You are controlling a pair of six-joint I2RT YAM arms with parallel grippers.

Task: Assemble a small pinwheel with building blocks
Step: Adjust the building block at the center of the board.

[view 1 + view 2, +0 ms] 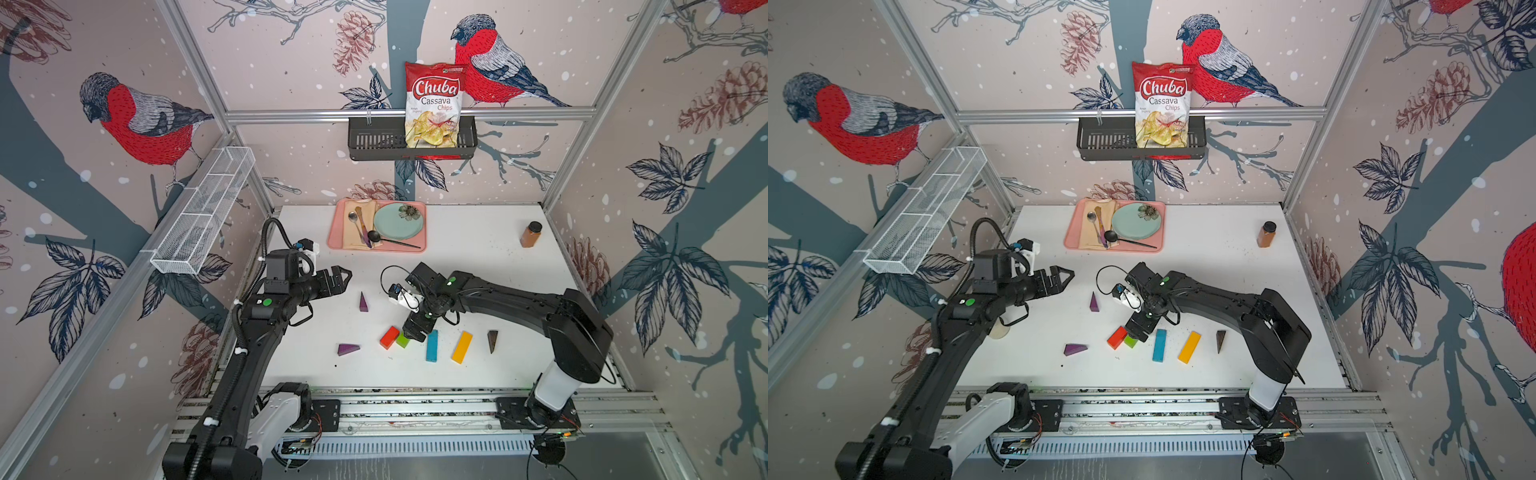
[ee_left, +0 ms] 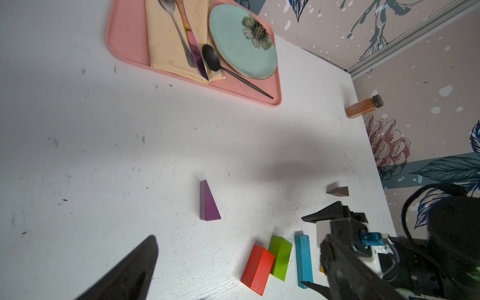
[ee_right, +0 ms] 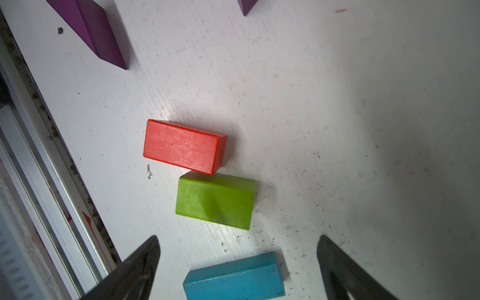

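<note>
Across the bench: left end effector spread, empty; pink tray carries napkin, cutlery, plate; wall basket holds chips bag; right end effector spread, empty, beside touching red brick and green brick; other building blocks lie scattered.

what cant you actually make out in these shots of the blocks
- green brick: both top views, mostly under the right gripper.
- blue bar: right wrist view, cut off by the frame edge.
- yellow bar: left wrist view, almost wholly behind the right gripper.
- chips bag small print: top views, too small.
</note>
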